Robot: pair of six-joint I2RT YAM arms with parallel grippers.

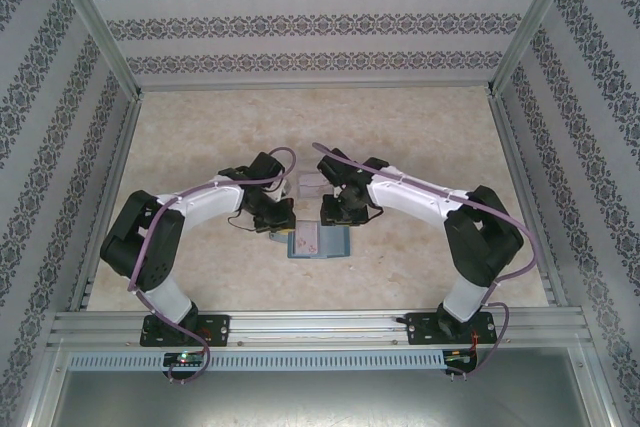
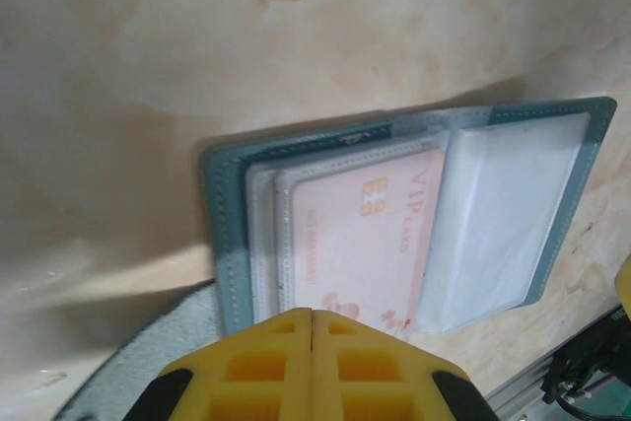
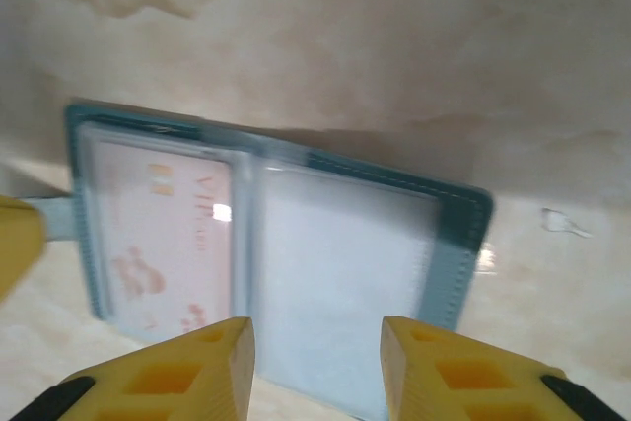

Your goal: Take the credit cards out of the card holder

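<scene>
Both arms bend inward over the middle of the table [image 1: 200,127]. The left end effector [image 2: 313,317] has its yellow fingers [image 2: 266,357] pressed flat together, and the right end effector [image 3: 317,342] points down, fingers parted.

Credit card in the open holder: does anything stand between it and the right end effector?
Only the clear sleeve covering the credit card, inside the open card holder. The open right end effector hangs over the empty sleeve beside it.

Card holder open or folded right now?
Open: the card holder lies spread flat on the table, both clear sleeves face up, a pink VIP card inside one.
</scene>
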